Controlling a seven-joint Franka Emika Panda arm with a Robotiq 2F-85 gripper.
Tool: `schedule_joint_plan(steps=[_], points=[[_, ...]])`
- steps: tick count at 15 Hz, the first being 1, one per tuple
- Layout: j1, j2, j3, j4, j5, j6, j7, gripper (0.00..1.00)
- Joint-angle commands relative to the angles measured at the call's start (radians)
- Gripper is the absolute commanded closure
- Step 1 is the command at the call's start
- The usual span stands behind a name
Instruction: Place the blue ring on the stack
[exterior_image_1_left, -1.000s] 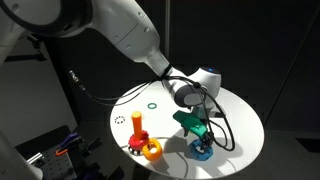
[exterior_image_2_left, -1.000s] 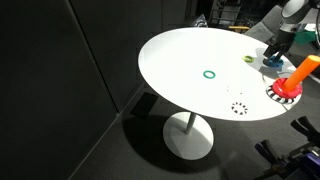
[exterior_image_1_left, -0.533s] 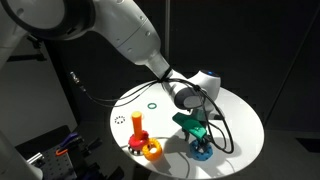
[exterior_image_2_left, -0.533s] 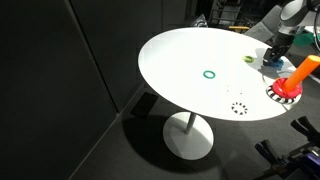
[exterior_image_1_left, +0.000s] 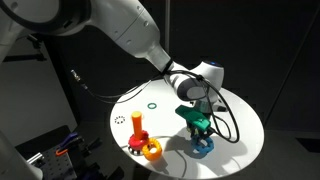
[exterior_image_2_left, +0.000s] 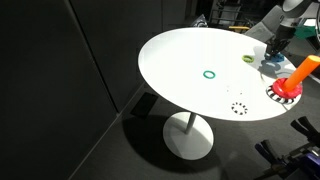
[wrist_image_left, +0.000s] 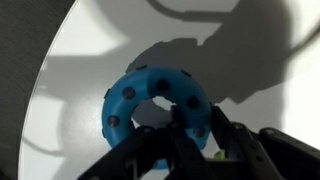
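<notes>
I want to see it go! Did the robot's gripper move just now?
Yes. The gripper, holding the blue ring, has risen slightly in an exterior view.

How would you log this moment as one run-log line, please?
phase: grasp | pincer: straddling rim of thick bright blue bumpy toy ring, grip unconfirmed | upright orange-red stacking peg: ring not yet on it

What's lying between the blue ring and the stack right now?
In an exterior view, the orange ring lies beside the base of the stack, on the side facing the blue ring. The rest of that stretch is bare white table.
</notes>
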Motion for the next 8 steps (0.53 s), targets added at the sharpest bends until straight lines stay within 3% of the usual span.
schedule_joint_plan(steps=[1, 8], points=[[0.019, -0.088, -0.002, 0.0, -0.025, -0.108, 0.034, 0.9], [0.096, -0.251, -0.017, -0.071, -0.093, -0.214, 0.087, 0.9]])
